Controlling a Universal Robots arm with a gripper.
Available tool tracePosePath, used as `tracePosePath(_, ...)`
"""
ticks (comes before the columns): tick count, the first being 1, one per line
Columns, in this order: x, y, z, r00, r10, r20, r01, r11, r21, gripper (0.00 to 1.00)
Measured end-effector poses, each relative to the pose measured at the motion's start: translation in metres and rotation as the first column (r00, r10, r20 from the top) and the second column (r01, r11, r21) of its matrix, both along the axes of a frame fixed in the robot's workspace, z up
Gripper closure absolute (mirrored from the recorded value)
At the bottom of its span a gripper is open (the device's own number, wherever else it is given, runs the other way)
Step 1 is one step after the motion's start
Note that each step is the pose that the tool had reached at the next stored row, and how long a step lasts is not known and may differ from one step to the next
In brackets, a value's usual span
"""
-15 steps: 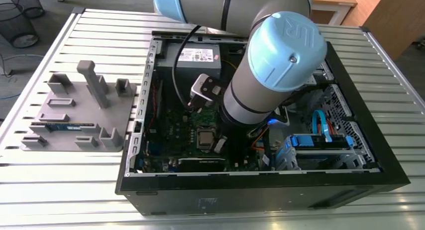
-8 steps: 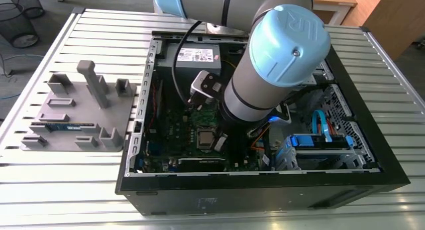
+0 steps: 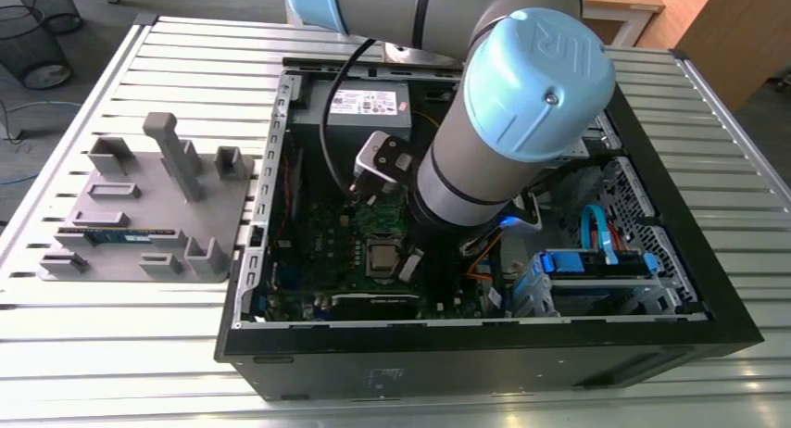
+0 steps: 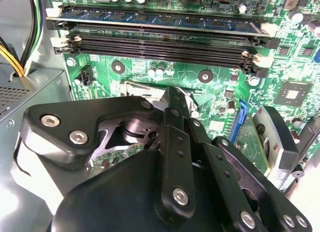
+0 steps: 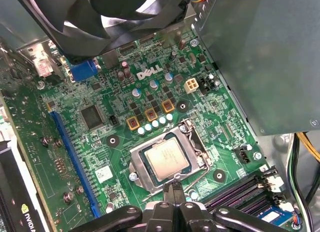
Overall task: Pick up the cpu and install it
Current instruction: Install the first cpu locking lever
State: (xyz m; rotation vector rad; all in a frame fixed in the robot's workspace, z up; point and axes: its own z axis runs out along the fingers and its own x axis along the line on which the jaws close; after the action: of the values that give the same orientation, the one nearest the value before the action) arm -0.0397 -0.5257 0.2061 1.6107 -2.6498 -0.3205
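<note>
On a slatted metal worktop [image 3: 124, 354], in a room with wire bins [image 3: 37, 39] on the floor and wooden furniture [image 3: 723, 30] behind, an open computer case [image 3: 495, 340] lies side-up. A grey fixture plate [image 3: 136, 215] sits just beside it at the exterior view's left. The arm [image 3: 520, 122] reaches into the case. First wrist view: cpu [image 5: 167, 159] flat in the motherboard socket [image 5: 137, 169], silver top up. The fingers [image 5: 169, 191] are together at the socket edge, gripping nothing. Second wrist view: black linkage covers the socket, memory slots [image 4: 165, 40] beyond.
</note>
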Motion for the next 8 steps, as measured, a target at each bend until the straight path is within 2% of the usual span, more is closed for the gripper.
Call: tracePosePath(8,0.0013,0.0000,-0.0047,1.0000,0.000,0.0000,0.000,1.0000,-0.0018,0.89)
